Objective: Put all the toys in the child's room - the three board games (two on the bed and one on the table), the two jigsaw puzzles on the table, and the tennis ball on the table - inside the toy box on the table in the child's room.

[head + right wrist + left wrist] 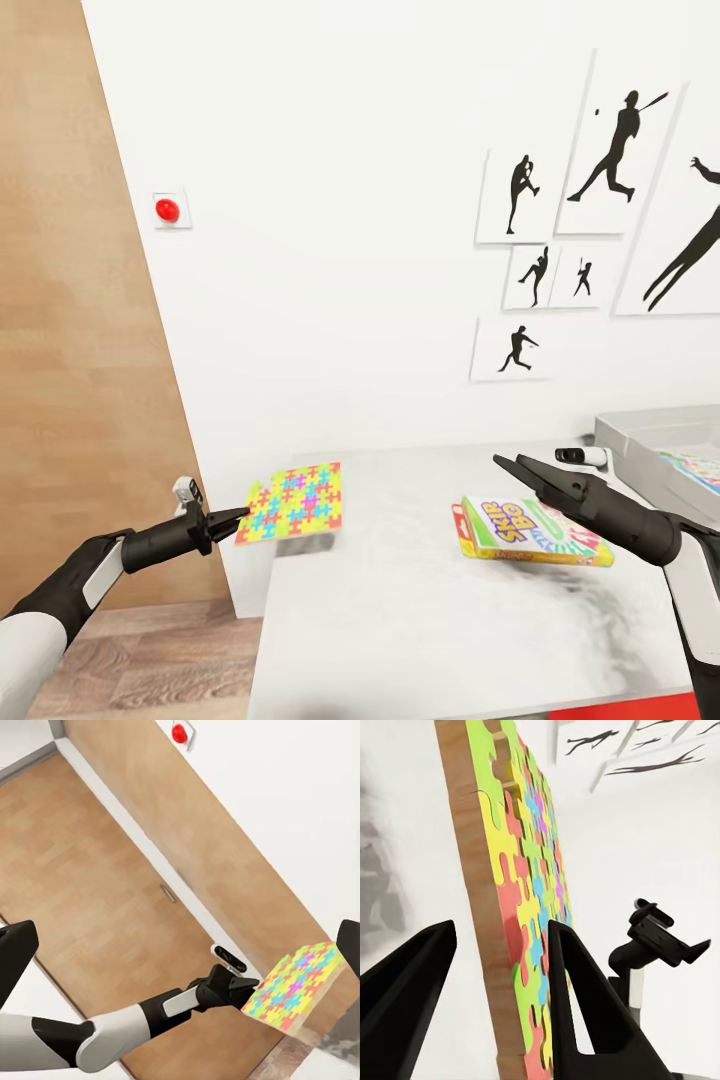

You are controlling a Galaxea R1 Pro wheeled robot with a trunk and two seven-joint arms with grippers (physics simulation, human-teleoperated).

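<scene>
Left pincer [236,516] grips the near edge of the puzzle [295,501], lifted just above the desk [400,600] at its left end. Judgement: keep the board level and firmly clamped, carry it right to the toy box [640,440]. Right pincer [510,463] hangs released, empty, above the game box [530,530].
</scene>
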